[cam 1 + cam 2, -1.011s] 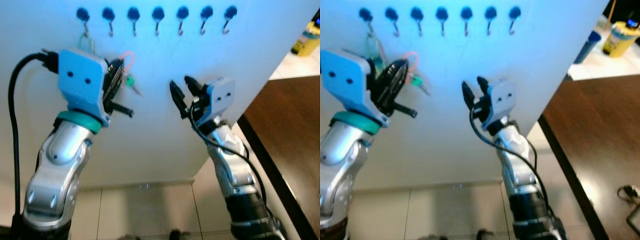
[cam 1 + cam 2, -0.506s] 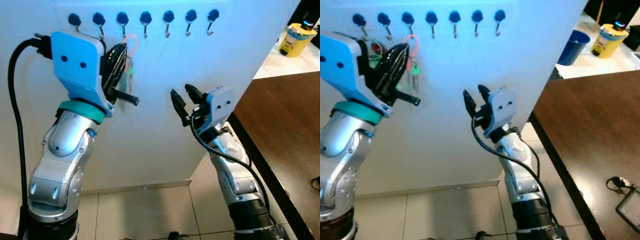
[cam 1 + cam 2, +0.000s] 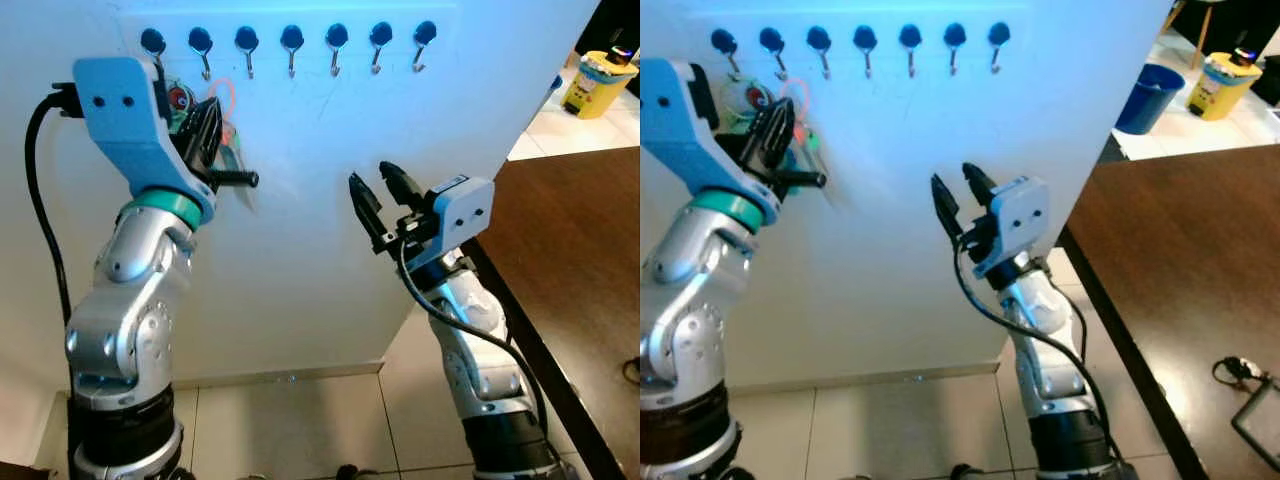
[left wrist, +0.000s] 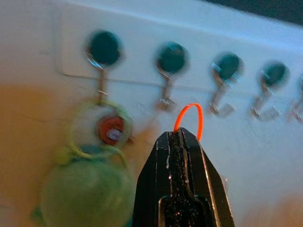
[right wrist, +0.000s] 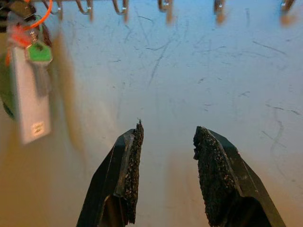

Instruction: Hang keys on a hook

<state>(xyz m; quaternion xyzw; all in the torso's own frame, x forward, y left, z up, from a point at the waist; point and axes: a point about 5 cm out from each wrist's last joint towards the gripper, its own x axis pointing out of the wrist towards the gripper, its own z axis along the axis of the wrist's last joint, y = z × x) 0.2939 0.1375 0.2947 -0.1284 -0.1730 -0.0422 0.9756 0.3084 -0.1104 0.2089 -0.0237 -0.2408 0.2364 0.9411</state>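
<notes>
White wall panel point(image 3: 300, 260) upright, pale tiled floor point(image 3: 290, 420) at its foot. Dark brown wooden tabletop point(image 3: 1180, 260) at right, edged in black; black cable point(image 3: 1245, 385) lying near its lower corner. Blue bin point(image 3: 1143, 97) on the floor beyond the panel's right edge. Yellow container point(image 3: 1220, 70) farther back, pale-topped. On the panel, a round green tag point(image 4: 85, 198) with a red-centred ring point(image 4: 110, 130) above it, blurred.

— Left arm? 
— Raised high, elbow bent, left gripper point(image 3: 207, 128) up near the wall, fingers point(image 4: 182, 189) pinched together.

— Right arm? 
— Lifted lower, forearm angled up, right gripper point(image 3: 385, 200) facing the wall, fingers point(image 5: 128, 179) spread apart, holding nothing.
</notes>
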